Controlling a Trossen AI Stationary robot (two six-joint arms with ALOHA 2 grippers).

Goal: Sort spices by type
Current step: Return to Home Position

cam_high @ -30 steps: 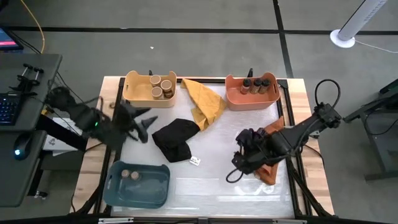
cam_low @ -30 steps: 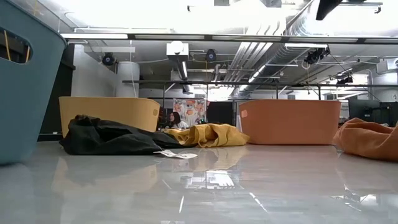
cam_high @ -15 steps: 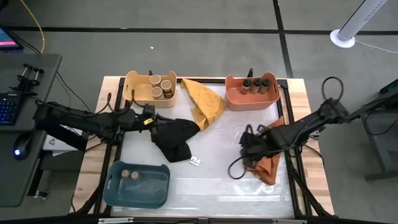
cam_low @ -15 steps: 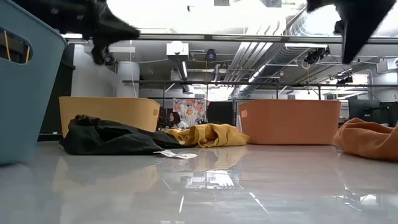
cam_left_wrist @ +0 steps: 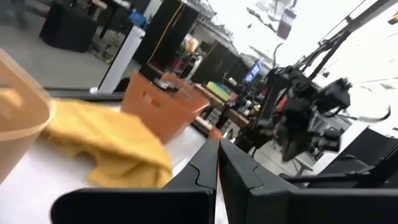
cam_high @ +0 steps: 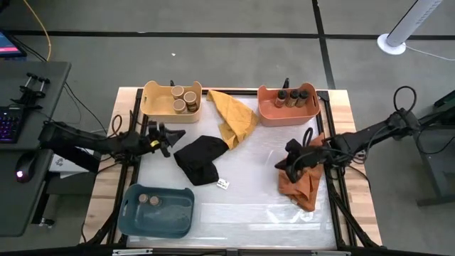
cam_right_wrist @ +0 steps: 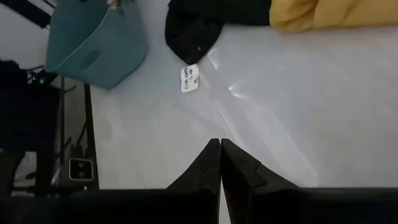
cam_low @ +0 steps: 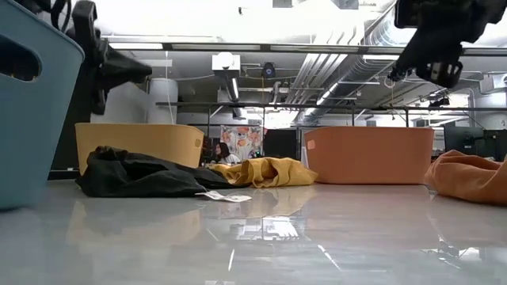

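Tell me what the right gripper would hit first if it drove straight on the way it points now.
Probably the bare table, short of the paper tag and the black cloth. The right gripper, jaws shut, angles down at open surface. Depth is hard to judge.

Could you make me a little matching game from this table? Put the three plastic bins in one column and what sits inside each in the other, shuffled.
Bins:
1. yellow bin
2. orange bin
3. blue bin

Contents:
A. two brown-topped jars
B. three tan-topped jars
C. three dark-topped jars

Pairs: 1-B; 2-C; 3-A.
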